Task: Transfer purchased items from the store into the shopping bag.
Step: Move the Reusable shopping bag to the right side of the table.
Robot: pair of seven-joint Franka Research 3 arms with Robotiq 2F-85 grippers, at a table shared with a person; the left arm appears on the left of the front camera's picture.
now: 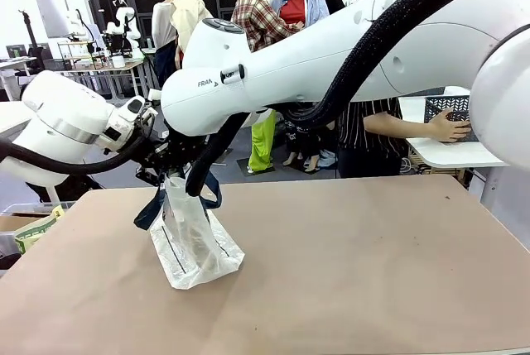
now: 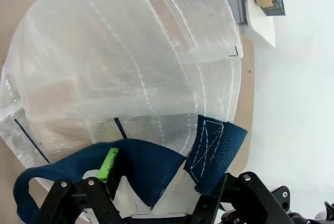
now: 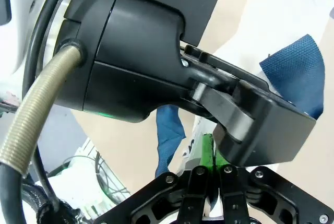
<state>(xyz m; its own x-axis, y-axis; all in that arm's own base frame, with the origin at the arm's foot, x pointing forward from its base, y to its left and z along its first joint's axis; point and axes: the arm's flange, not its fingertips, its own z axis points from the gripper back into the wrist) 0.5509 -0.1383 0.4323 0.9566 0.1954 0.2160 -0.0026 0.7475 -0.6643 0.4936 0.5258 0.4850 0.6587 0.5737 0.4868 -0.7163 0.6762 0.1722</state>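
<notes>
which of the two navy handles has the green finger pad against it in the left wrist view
The wide looped navy handle at lower left: the left gripper's green finger pad lies against it. The shorter stitched navy strap to its right has no pad on it.

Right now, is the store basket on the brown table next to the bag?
No. The dark lattice basket sits on a separate white table at far right under a person's hand, while the shopping bag stands on the brown table.
</notes>
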